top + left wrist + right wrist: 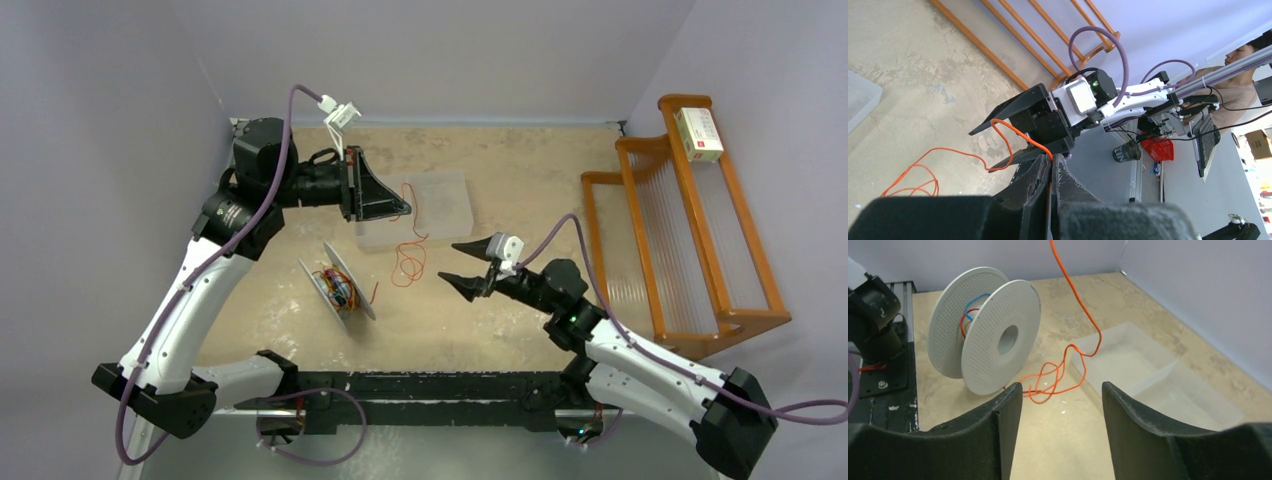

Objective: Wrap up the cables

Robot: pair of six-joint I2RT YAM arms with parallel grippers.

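Observation:
A thin orange cable (408,252) hangs from my left gripper (404,208) and lies in loose loops on the table. My left gripper is shut on the cable's upper end; in the left wrist view (1054,157) the cable (1007,139) comes out between the pressed fingertips. A grey double-disc spool (338,284) stands on edge left of the loops, with coloured wire wound on its core. In the right wrist view the spool (993,335) stands ahead on the left and the cable (1083,320) rises out of frame. My right gripper (462,264) is open and empty, right of the loops, also in its own view (1062,390).
A clear plastic tray (440,205) lies behind the loops, under the left gripper; it also shows in the right wrist view (1158,375). An orange wooden rack (690,220) with a small box (698,133) on top stands at the right. Purple walls enclose the table.

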